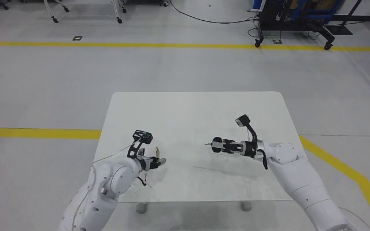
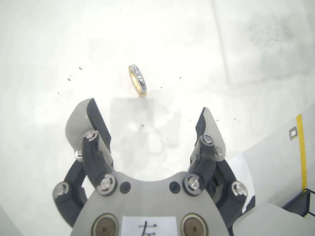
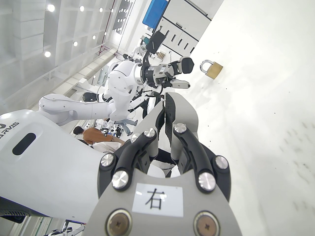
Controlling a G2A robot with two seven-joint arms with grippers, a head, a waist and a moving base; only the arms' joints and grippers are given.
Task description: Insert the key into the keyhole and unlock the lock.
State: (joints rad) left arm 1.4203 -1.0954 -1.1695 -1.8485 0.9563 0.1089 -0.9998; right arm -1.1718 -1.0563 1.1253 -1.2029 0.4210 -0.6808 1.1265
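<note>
Left gripper (image 2: 147, 106) spread wide, empty. Padlock (image 2: 138, 81) sits on the white bench (image 2: 172, 25) just ahead of its fingertips. Right gripper (image 3: 165, 99) pinched narrow on the thin key (image 1: 207, 143), well apart from the padlock.

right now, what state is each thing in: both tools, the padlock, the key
left tool: open, holding nothing
right tool: shut on a thin piece, likely the key
padlock: on the table, shackle looks closed, no tool touching it
key: held apart from the padlock, not inserted
</note>
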